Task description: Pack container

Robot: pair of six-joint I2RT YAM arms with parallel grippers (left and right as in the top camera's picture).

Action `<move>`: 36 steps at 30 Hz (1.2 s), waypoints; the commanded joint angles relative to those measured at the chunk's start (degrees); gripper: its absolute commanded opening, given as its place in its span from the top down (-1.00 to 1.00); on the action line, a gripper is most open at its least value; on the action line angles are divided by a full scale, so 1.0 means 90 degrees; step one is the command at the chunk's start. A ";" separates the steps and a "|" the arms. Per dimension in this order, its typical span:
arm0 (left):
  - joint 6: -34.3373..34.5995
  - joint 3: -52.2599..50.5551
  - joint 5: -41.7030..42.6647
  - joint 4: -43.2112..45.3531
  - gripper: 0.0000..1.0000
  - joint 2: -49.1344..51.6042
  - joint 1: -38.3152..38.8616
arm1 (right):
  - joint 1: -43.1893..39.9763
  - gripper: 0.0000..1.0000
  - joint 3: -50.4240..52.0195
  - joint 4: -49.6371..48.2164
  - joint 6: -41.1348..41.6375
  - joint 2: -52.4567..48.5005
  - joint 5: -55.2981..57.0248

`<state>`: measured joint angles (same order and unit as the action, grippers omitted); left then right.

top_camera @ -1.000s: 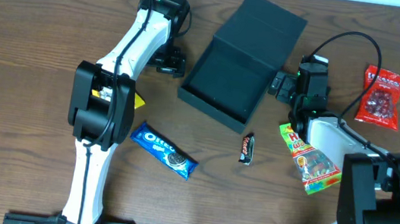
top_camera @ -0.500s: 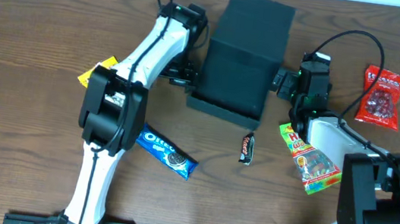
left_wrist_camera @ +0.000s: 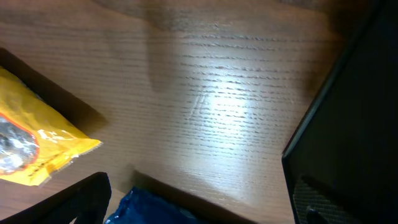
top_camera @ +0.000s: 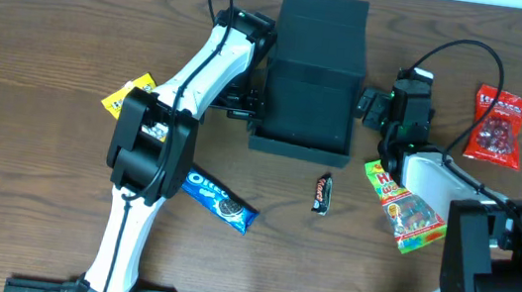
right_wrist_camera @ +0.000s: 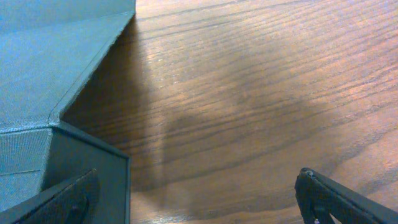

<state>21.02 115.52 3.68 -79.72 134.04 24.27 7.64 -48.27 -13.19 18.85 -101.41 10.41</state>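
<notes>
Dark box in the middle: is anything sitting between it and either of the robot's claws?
Nothing visible. The open left claw is close beside the box on its left, the open right claw just off its right wall; only bare table shows in the gaps.

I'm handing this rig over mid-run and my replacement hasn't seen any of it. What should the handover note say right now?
Left hand: open, empty, at the left side of the container.
Right hand: open, empty, at its right side.
Container: far centre of the table, lid open, nothing visible inside.
Done: nothing packed yet.
Left: Oreo packet, chocolate bar, gummy bag, red packet and yellow packet all lie outside the container; pack them, then probably close the lid.
</notes>
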 commanded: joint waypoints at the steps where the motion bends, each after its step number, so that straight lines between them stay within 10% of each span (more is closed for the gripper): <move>1: 0.0168 -0.0039 0.0265 -0.0073 -0.90 -0.0109 0.0141 | 0.0029 -0.98 -0.0090 -0.0017 0.0100 0.0002 -0.0085; 22: 0.0085 -0.0034 -0.0804 -0.0102 -0.90 -0.1591 0.0155 | 0.0029 -0.98 -0.0090 0.0102 0.0083 0.1027 0.0423; 36: -0.0199 -0.0328 -0.1350 -0.0318 -0.90 -0.3359 -0.0362 | 0.0029 -0.99 -0.0090 0.4396 -0.0141 0.5389 0.0529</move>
<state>20.64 114.45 -4.60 -82.37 108.07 21.04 7.68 -48.82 22.46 18.22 -59.51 14.22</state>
